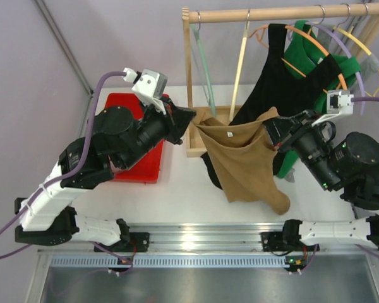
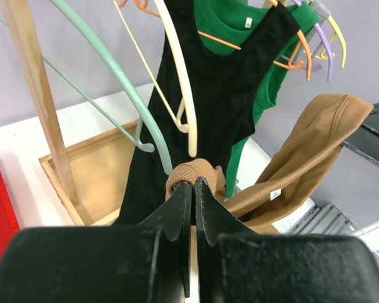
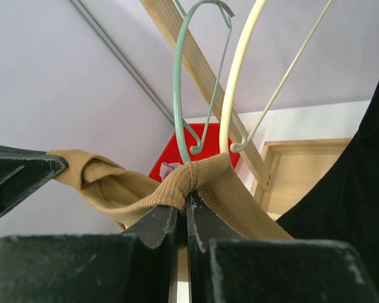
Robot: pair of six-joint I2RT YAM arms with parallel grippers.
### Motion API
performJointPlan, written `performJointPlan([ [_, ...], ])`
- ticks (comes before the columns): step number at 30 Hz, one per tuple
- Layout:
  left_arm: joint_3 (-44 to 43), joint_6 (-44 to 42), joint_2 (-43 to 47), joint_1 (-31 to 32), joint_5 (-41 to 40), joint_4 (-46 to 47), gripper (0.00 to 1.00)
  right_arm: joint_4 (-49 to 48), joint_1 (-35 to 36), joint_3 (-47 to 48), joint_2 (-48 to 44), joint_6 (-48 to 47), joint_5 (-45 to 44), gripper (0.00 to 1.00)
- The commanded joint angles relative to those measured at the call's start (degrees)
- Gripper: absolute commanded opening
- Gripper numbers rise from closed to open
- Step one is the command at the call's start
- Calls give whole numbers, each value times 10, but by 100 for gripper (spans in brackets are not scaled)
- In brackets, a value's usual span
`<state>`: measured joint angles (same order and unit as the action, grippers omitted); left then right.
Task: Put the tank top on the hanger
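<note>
The tan-brown tank top [image 1: 243, 161] hangs stretched between my two grippers, below and in front of the rail. My left gripper [image 1: 192, 123] is shut on one shoulder strap [image 2: 192, 169]. My right gripper [image 1: 270, 129] is shut on the other strap [image 3: 205, 177]. The cream-white hanger [image 1: 240, 69] hangs by its hook from the wooden rail, just above the top's stretched neck edge. In the left wrist view its end [image 2: 191, 136] is just above my closed fingertips. In the right wrist view the hanger [image 3: 230, 95] comes down to the bunched strap; whether they touch I cannot tell.
A pale green hanger [image 1: 205, 69] hangs left of the cream one. A black garment [image 1: 284, 69] and a green one [image 1: 316, 57] hang on coloured hangers to the right. The rack's wooden base tray [image 1: 194, 150] is below. A red bin [image 1: 142, 158] holds a small mauve cloth [image 3: 170, 168].
</note>
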<state>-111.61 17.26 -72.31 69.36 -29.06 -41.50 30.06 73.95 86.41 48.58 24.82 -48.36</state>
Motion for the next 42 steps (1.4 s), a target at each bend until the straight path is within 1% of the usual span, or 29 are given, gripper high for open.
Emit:
performJointPlan([
  [1,3,-22,29,2,-27,56,0,36,-5,29,27,-40,-1,0],
  [5,11,-26,33,2,-33,56,0,49,-5,47,42,-43,-8,0],
  [8,28,-20,37,2,-39,55,0,65,-5,39,44,-30,-18,0],
  [10,72,0,45,2,-45,62,0,77,-5,25,42,-13,-21,0],
  [11,92,11,59,2,-48,64,0,95,-7,0,39,13,-20,0],
  [12,140,35,67,2,-50,69,0,104,-7,-14,36,30,-20,0],
  [13,167,50,76,2,-58,78,0,117,-9,-29,29,48,-12,0],
  [14,194,65,95,2,-60,85,0,126,-14,-65,25,89,-6,0],
  [15,248,98,104,2,-64,89,0,142,-20,-86,19,109,1,0],
  [16,274,117,112,1,-68,91,0,148,-24,-108,4,130,18,0],
  [17,301,138,130,1,-83,93,0,154,-37,-156,-1,169,32,0],
  [18,358,179,138,1,-90,96,0,157,-43,-181,-8,188,47,0],
  [19,388,196,146,1,-94,100,0,157,-53,-208,-22,204,82,0],
  [20,416,210,158,1,-106,110,0,155,-75,-264,-27,237,102,0],
  [21,467,243,161,0,-109,116,0,149,-87,-293,-30,250,127,0],
  [22,490,257,164,0,-113,120,0,131,-99,-322,-33,259,172,0],
  [23,512,270,164,-1,-110,139,0,124,-121,-377,-31,280,192,0],
  [24,554,295,163,-3,-107,149,0,115,-131,-402,-29,286,211,0],
  [26,595,320,146,-5,-95,175,0,75,-164,-466,-12,292,267,0],
  [27,632,337,136,-8,-70,212,0,60,-174,-483,-4,292,284,0],
  [28,647,346,124,-10,-61,228,0,49,-184,-496,14,291,310,0],
  [30,672,363,83,-14,-42,265,1,21,-203,-517,33,282,324,0],
  [32,680,366,53,-18,-19,287,10,8,-217,-517,61,267,336,1],
  [33,685,362,46,-22,-14,298,15,5,-219,-515,69,262,339,4],
  [34,685,360,39,-26,-4,310,28,2,-224,-510,82,258,340,6],
  [37,684,349,41,-43,14,318,46,-8,-231,-498,95,243,348,15],
  [38,685,345,44,-49,20,319,50,-10,-234,-497,97,238,349,17],
  [41,690,329,67,-75,45,318,57,-23,-245,-497,96,232,368,26],
  [42,692,323,73,-89,51,313,58,-27,-246,-498,94,229,376,33],
])
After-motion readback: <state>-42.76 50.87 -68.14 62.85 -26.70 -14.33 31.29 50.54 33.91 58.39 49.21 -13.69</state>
